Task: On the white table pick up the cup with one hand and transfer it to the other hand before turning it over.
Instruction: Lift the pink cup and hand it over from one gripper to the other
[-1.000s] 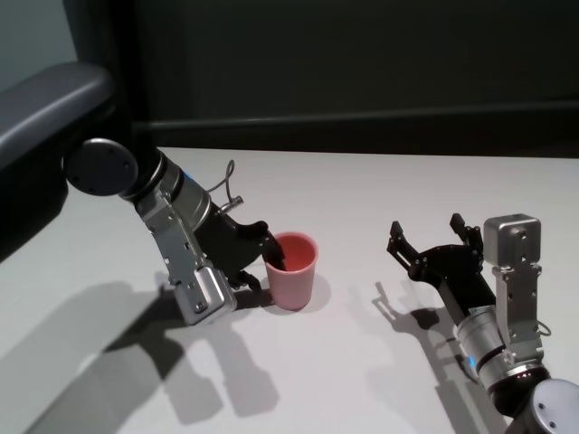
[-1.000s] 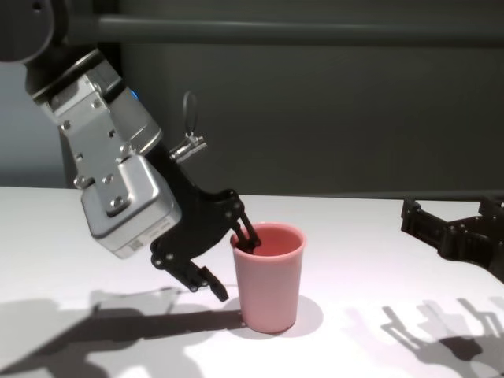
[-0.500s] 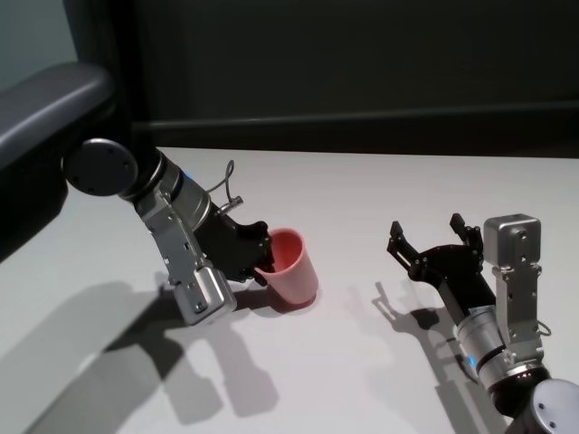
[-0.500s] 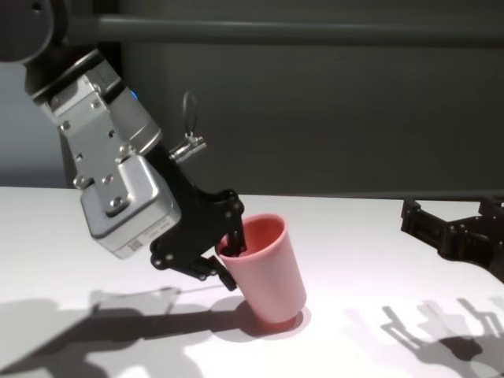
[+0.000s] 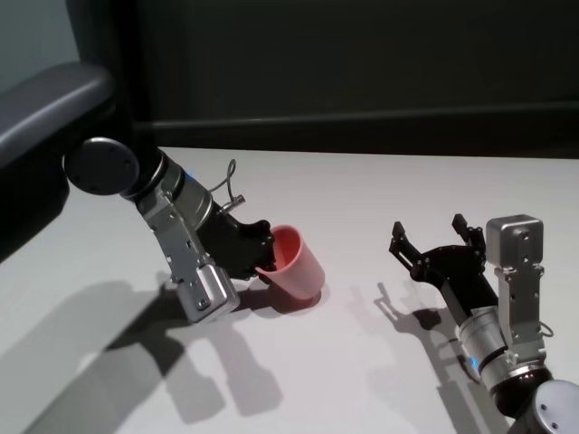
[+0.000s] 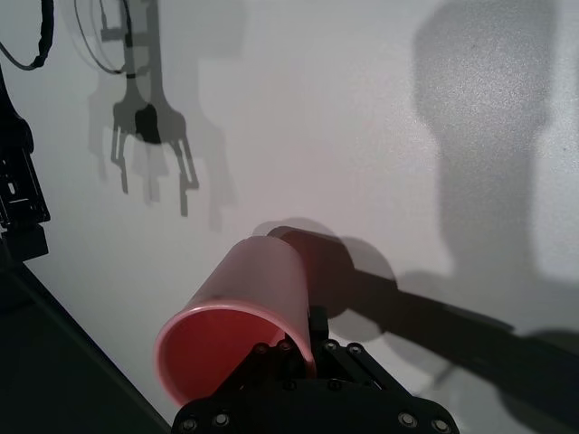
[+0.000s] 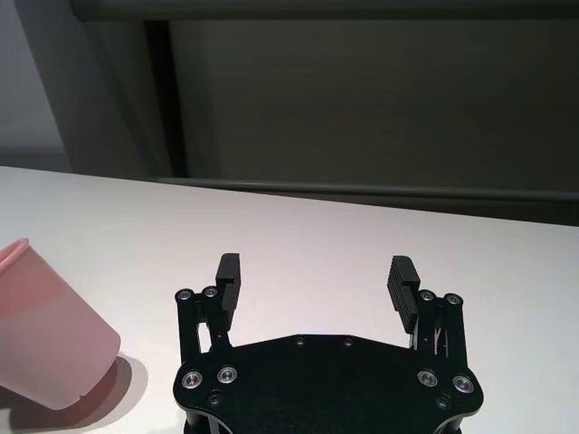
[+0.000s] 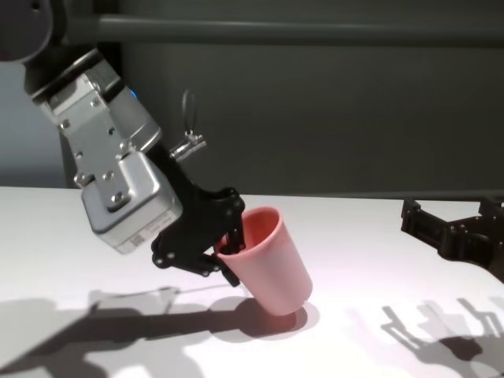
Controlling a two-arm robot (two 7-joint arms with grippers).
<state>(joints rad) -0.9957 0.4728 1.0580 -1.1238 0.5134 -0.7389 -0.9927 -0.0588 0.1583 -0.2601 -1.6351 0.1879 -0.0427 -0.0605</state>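
The pink cup (image 5: 296,266) is tilted, its mouth toward my left arm and its base low over the white table (image 5: 362,185); I cannot tell whether the base touches. My left gripper (image 5: 265,258) is shut on the cup's rim, one finger inside and one outside. The same grip shows in the chest view (image 8: 232,250) on the cup (image 8: 272,264) and in the left wrist view (image 6: 291,348) on the cup (image 6: 240,312). My right gripper (image 5: 428,233) is open and empty, hovering low to the cup's right, also seen in its own wrist view (image 7: 316,268) with the cup (image 7: 45,334) off to one side.
A dark wall runs behind the table's far edge (image 5: 362,149). Bare white tabletop (image 8: 370,252) lies between the cup and the right gripper (image 8: 453,213). Arm shadows fall on the near table.
The cup went from standing upright to tilted, its base swinging right and slightly up, as my left gripper closed on its rim. The right arm has not moved.
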